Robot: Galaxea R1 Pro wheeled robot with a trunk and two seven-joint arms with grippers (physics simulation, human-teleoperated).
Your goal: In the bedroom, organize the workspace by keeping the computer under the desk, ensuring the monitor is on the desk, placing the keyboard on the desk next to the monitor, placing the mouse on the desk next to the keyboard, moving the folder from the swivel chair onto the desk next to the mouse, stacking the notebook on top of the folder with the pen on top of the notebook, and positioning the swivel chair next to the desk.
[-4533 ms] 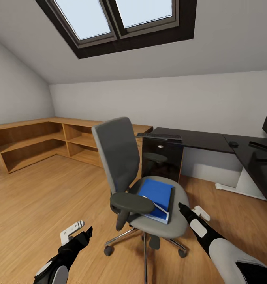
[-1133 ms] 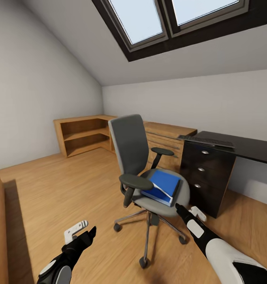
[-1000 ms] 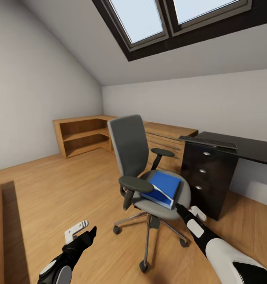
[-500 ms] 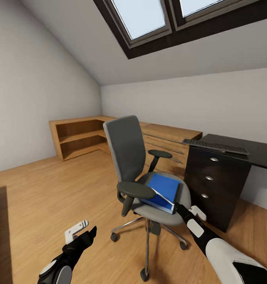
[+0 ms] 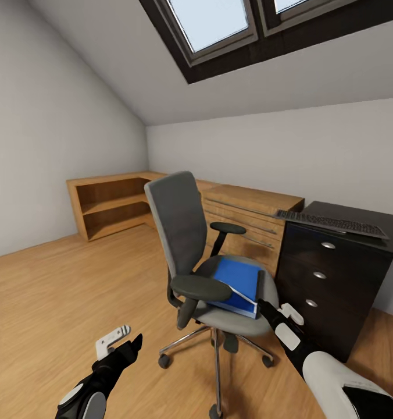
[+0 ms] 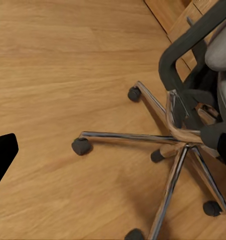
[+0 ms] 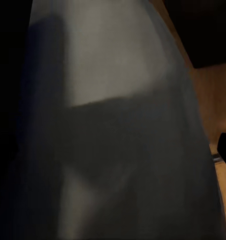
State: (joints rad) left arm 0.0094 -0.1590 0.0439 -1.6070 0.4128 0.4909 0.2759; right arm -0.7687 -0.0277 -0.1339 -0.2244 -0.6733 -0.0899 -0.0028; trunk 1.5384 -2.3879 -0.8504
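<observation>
At the lower left of the head view, the left hand [image 5: 128, 342] is black with a white bracket. The right hand [image 5: 264, 305] is black; its forearm bears a white panel, then a white shell.

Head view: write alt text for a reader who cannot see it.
A grey swivel chair stands on a wooden floor with a blue folder on its seat, beside a black desk carrying a keyboard. The right gripper is at the seat's edge; the left gripper hangs over the floor.
</observation>
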